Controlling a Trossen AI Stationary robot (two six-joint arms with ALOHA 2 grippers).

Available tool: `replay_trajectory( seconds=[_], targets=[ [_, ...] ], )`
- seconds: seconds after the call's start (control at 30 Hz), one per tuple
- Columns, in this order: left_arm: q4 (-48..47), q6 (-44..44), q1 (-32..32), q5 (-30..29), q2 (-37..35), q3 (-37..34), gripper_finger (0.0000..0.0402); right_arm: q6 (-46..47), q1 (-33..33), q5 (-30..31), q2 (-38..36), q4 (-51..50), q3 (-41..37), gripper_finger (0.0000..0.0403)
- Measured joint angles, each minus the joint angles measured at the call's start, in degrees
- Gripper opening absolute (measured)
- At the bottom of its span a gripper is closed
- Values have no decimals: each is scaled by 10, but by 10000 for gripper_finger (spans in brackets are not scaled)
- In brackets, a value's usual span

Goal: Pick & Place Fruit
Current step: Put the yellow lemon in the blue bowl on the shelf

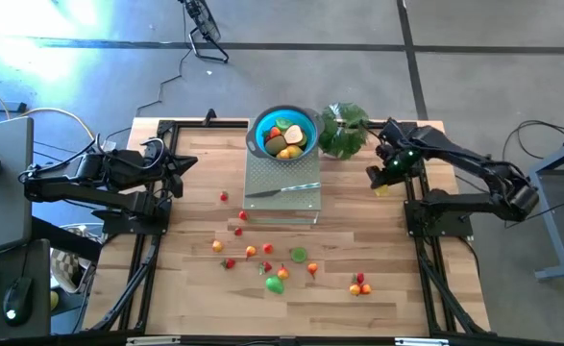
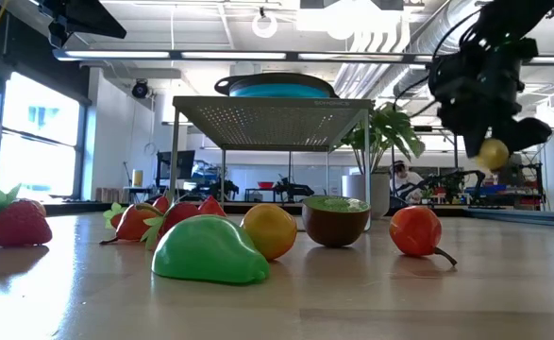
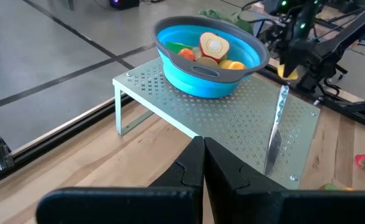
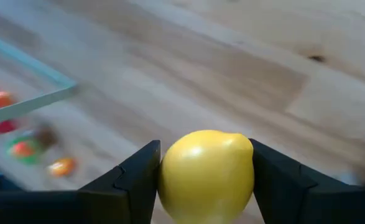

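Yellow fruit (image 4: 206, 175) clamped in right pincer (image 1: 381, 180); left pincer (image 3: 203, 163) clenched, empty

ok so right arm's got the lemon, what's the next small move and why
Probably carry it across toward the blue bowl on the metal rack. The right gripper holds the yellow lemon between its fingers, off to the rack's right, and fruit already lies in that bowl.

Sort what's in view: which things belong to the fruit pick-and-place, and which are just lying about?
Job:
- lemon, held in the right gripper above the table
- loose fruit on the table
- blue bowl, already holding fruit
- rack under the bowl

Lying about:
- knife on the rack
- plant beside the bowl
- left gripper, shut, waiting
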Motion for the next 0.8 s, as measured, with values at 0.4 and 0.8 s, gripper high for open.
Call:
replay_trajectory(
  seconds=[0.4,0.8],
  targets=[
    [0,0,0,7,0,0,3,61,38,-135,-105,89,4,203],
    [38,-1,0,2,0,0,3,208,113,-148,-139,487,4,204]
  ],
)
